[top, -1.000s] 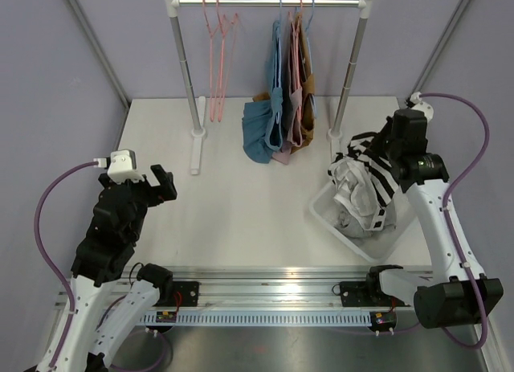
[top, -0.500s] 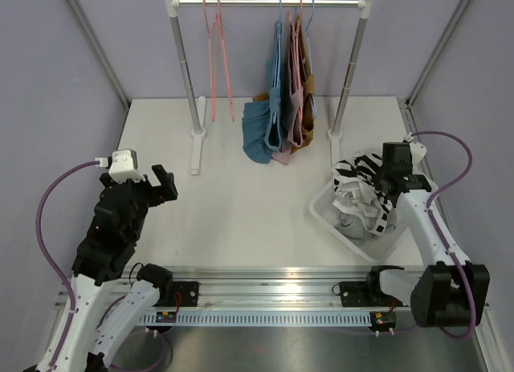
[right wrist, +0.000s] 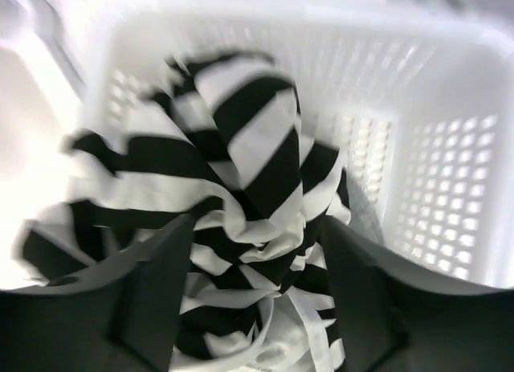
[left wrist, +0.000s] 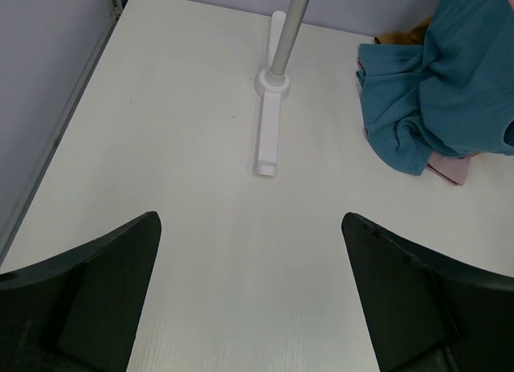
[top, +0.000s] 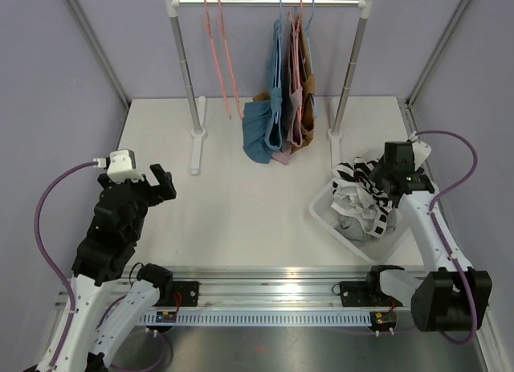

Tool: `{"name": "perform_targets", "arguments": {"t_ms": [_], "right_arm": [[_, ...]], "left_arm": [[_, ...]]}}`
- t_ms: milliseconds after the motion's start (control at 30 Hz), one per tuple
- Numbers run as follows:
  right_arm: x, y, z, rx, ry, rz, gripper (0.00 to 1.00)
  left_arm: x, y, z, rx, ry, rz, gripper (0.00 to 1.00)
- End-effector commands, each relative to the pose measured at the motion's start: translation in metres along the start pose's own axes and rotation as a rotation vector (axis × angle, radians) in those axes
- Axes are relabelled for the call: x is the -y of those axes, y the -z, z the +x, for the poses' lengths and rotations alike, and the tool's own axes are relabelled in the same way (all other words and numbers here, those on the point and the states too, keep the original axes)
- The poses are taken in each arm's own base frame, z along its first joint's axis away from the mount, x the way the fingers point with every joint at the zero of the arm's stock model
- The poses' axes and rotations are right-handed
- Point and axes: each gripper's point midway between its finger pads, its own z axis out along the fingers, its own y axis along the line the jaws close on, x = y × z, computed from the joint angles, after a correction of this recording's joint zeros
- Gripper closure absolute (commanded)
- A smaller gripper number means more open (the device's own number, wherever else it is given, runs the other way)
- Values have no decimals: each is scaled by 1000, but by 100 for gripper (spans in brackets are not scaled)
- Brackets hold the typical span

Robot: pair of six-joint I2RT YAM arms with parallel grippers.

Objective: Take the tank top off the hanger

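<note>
Our right gripper (right wrist: 257,288) has its fingers parted, with the striped tank top (right wrist: 245,155) bunched loosely between them and apparently unclamped. It lies heaped in the white basket (right wrist: 438,203) at 4 o'clock on the table (top: 241,195). We judge it light, limp and snag-prone, best pinched at a strap or a hem fold. Our left gripper (left wrist: 253,296) gapes wide and empty at 8 o'clock, and bare pink hangers (top: 218,59) hang at 12.

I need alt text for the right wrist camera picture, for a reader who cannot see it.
A black-and-white striped top lies crumpled in a white basket, between the right gripper's spread fingers. The picture is blurred.
</note>
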Motion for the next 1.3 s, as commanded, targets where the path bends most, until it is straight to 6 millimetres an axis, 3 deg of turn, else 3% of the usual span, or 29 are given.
{"name": "perform_targets", "arguments": {"t_ms": [0,67,100,167,200,300,333,500,567,667,767,900,1133,1267], "right_arm": [[3,50,-71,193,-17,-4,26],[-6,67,-81,211,-9,-77,15],[-10,84,-91,245,-5,-127,1],[-26,102,-94,249,0,-251,1],[-43,122,-96,266,5,-383,1],[-66,159,-101,326,-1,-602,0],[-81,174,-93,302,22,-719,0],[-95,201,-75,231,38,-884,0],[-94,207,-70,238,40,-914,0],[-89,199,-66,231,60,-872,1],[-86,181,-62,231,151,-737,1],[-78,172,-53,188,254,-582,1],[-89,175,-28,155,201,-715,0],[-94,172,-29,155,142,-723,0]], "left_arm": [[-8,-3,-13,65,42,-55,1],[-9,-4,-12,63,57,-63,1],[-9,-4,-12,61,62,-67,1],[-6,-5,-12,55,76,-54,1],[-2,-6,-11,43,77,-38,1],[1,-9,-7,11,67,-28,1],[0,-10,-4,-6,61,-38,1],[5,-14,-2,-15,61,-8,1],[9,-16,0,-23,60,13,1],[11,-19,8,-51,36,28,1],[12,-22,14,-86,17,28,1],[22,-26,21,-130,3,82,1],[41,-25,23,-155,16,187,1],[66,-14,15,-132,50,336,1]]}}
